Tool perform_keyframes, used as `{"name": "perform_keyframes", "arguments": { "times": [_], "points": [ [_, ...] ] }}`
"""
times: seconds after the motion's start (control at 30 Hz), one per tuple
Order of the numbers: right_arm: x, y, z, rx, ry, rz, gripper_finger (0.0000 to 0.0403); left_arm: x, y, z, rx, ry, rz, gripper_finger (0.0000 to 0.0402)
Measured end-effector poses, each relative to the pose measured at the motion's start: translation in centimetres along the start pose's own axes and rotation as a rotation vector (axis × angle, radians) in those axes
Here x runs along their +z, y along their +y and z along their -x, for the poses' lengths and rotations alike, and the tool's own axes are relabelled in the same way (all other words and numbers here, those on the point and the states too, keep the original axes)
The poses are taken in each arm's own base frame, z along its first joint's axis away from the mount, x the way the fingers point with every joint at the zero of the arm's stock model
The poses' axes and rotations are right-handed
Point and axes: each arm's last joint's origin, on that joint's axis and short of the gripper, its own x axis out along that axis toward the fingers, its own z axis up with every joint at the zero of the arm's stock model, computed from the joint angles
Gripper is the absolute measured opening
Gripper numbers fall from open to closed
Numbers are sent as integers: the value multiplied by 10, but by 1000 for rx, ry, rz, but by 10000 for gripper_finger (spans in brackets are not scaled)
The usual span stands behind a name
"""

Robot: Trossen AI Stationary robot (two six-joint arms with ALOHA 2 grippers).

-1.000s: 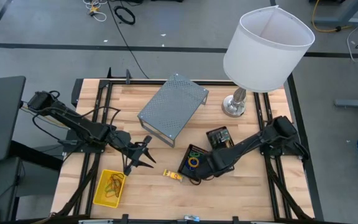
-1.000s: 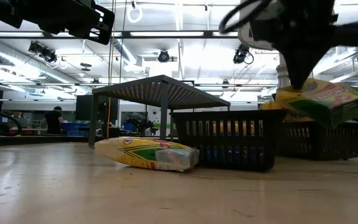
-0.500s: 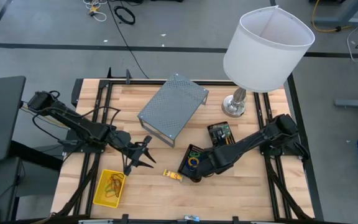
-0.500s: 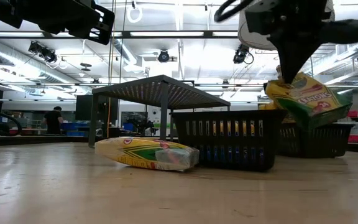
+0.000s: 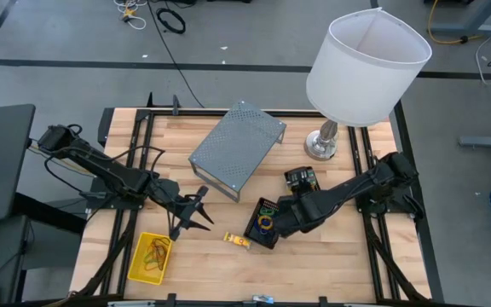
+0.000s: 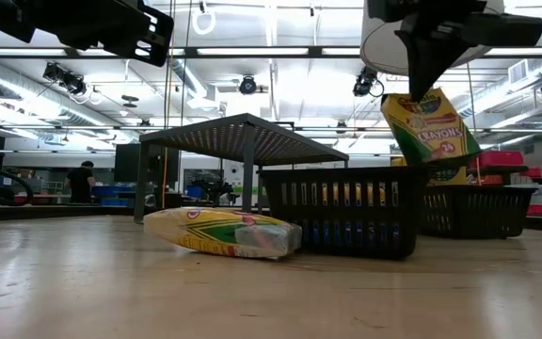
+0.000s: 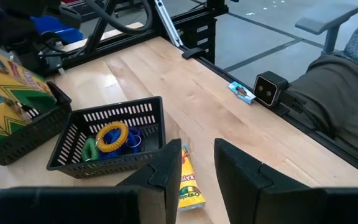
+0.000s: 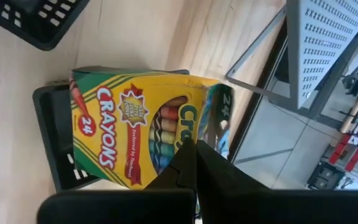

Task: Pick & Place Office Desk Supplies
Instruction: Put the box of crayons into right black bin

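So the right gripper has its fingers pinched on the top edge of a crayon box, which hangs tilted above the two black mesh trays. My guess is the edge grip is on purpose: it lets the box dangle narrow-end-down so it can slide into a tray instead of landing flat across the rim. In the right wrist view the crayon box sits right over the far tray, which looks like the drop spot, though I can't say for sure.

The box is glossy printed cardboard, yellow and green, with a cutout window showing the crayon tips. It's light but floppy-ish, so a pinch near one edge lets it swing.

The near tray is stiff black mesh with slotted walls, and it already holds coloured rubber-band loops, soft rings in yellow, green and blue. A second crayon box lies flat on the wood table, just beside that tray.

The left gripper hovers with its fingers spread apart, between the yellow plastic basket and the grey perforated metal riser, just waiting. The basket has a few loops in it too.

The big lamp stands at the back, out of the way.
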Motion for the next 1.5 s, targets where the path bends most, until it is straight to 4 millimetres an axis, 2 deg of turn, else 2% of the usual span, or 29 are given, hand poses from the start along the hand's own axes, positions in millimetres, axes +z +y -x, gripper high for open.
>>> {"name": "perform_keyframes", "arguments": {
  "times": [0.17,0.4,0.53,1.0,1.3,1.5],
  "points": [
    [0,-2,-7,6,24,53,0,0,0,0,-5,-1,0,103],
    [-10,8,-38,42,153,163,0,0,-1,0,-23,-5,0,103],
    [-14,11,-49,34,199,123,0,0,-1,0,-23,-4,0,103],
    [-14,11,-48,-68,177,-67,0,0,0,0,-15,-3,0,103],
    [-5,13,-49,-95,78,-215,0,0,0,0,-14,-3,0,103],
    [-10,22,-63,-125,102,-218,0,0,0,0,-14,-3,0,103]
  ]
}}
